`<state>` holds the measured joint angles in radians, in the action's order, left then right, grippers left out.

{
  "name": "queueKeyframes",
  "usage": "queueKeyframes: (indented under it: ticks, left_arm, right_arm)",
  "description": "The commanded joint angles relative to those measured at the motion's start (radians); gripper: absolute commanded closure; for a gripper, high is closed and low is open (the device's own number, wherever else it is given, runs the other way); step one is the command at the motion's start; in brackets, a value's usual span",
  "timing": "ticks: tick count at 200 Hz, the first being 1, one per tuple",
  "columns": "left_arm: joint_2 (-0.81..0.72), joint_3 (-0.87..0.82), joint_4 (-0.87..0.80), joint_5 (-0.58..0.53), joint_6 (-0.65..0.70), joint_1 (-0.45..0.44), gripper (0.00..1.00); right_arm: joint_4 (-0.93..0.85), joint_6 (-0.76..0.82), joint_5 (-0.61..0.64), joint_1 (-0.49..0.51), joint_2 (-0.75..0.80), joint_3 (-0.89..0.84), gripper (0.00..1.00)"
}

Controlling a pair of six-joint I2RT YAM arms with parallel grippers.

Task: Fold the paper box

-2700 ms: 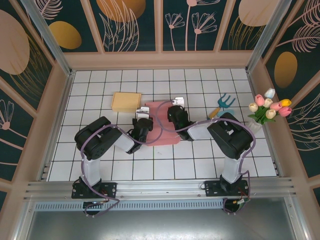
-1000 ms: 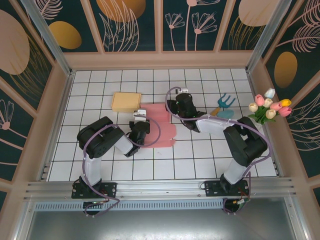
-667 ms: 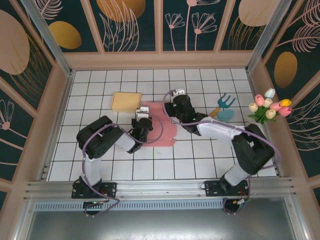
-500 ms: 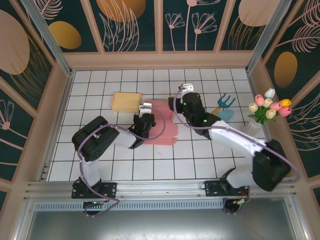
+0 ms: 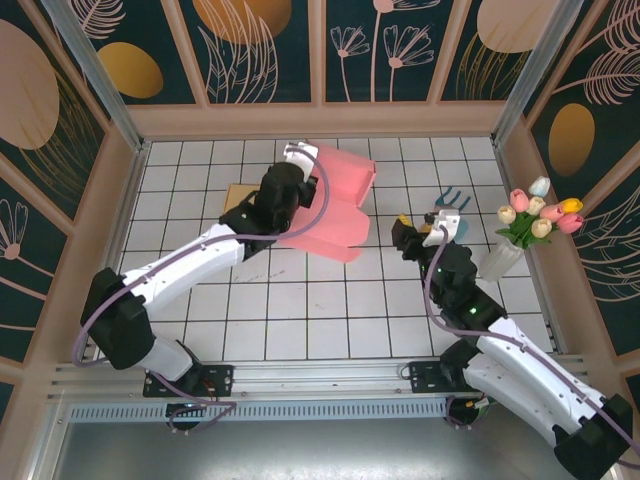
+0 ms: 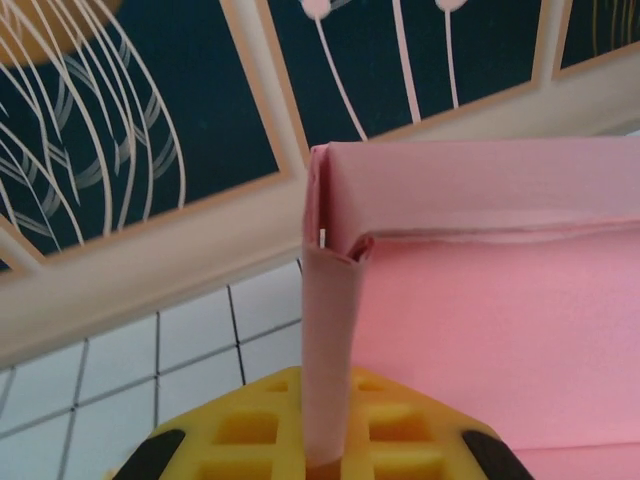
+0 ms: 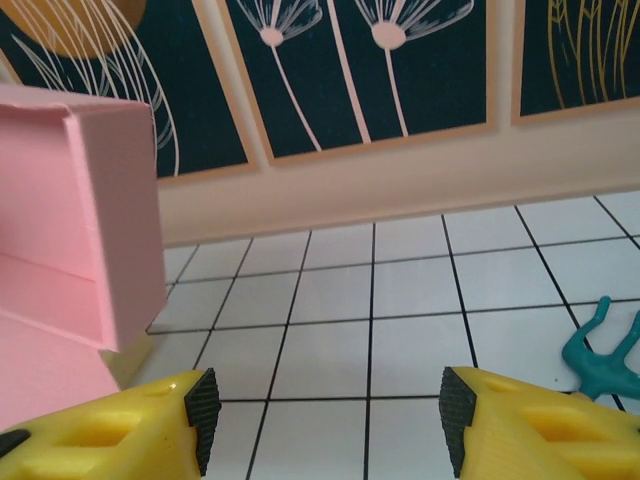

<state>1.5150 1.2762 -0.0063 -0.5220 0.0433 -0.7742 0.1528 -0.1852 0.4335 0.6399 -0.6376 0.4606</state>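
The pink paper box point(image 5: 338, 205) is lifted off the table and tilted, its walls partly folded up. My left gripper point(image 5: 296, 172) is shut on the box's left wall. In the left wrist view that wall point(image 6: 328, 340) runs straight down between the yellow fingers of the left gripper point(image 6: 330, 462), with the box floor point(image 6: 490, 340) to the right. My right gripper point(image 5: 405, 232) hovers to the right of the box, apart from it, open and holding nothing. In the right wrist view the right gripper point(image 7: 325, 420) is over bare tiles, with the box point(image 7: 75, 220) at the left.
A flat tan box point(image 5: 236, 198) lies behind my left arm. A teal hand rake point(image 5: 450, 205) lies at the right, and its tines point(image 7: 600, 355) show in the right wrist view. A vase of tulips point(image 5: 535, 215) stands at the far right. A wooden wall point(image 5: 320, 120) bounds the back.
My left arm has stretched out and raised the pink box from the table toward the back. My right arm has pulled back to the right, away from the box.
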Motion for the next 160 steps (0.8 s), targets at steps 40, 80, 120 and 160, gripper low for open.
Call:
queueKeyframes:
  ticks: [40, 80, 120, 160]
  left_arm:
    - [0.033, 0.038, -0.362, -0.038, 0.312, -0.004, 1.00]
    - [0.135, 0.047, -0.421, -0.001, 0.377, -0.004, 1.00]
    - [0.290, 0.059, -0.378, 0.035, 0.382, -0.004, 1.00]
    - [0.447, 0.082, -0.362, 0.075, 0.380, -0.004, 1.00]
  right_arm:
    - [0.072, -0.026, 0.028, -0.012, 0.021, -0.024, 0.36]
    - [0.071, -0.029, 0.023, -0.019, 0.021, -0.030, 0.36]
    - [0.068, -0.025, 0.024, -0.023, 0.020, -0.034, 0.35]
    - [0.069, -0.023, 0.031, -0.030, 0.010, -0.035, 0.35]
